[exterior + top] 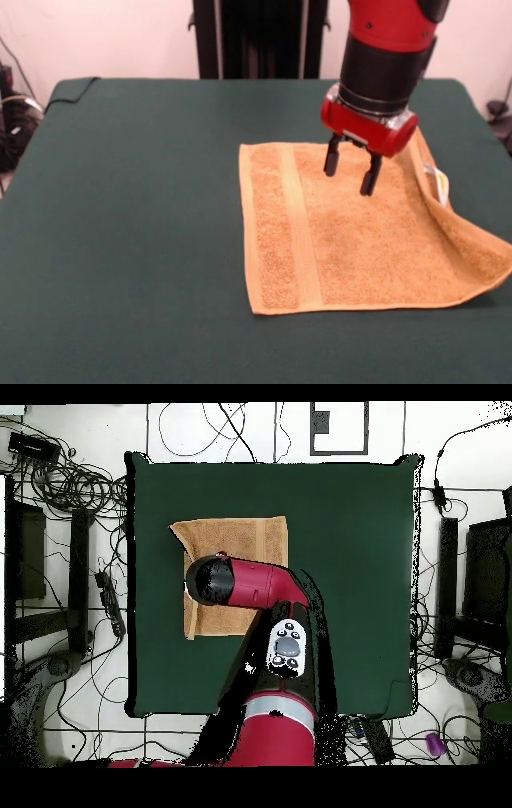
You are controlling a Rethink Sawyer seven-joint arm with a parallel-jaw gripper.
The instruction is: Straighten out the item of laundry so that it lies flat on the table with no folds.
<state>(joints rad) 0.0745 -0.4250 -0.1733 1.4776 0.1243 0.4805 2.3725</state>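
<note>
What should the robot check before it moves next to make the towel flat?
1. Pincer open: ok, its two fingers stand apart.
2. Pincer empty: ok, nothing is held.
3. Pincer over the towel: ok, it hangs above the far part.
4. Towel all flat: not ok, the edge with the white label is folded over in the front view.
5. Towel wholly on the table: ok, it lies inside the table's edges in the overhead view.
6. Fold visible from overhead: cannot tell, the arm covers much of the towel.
</note>
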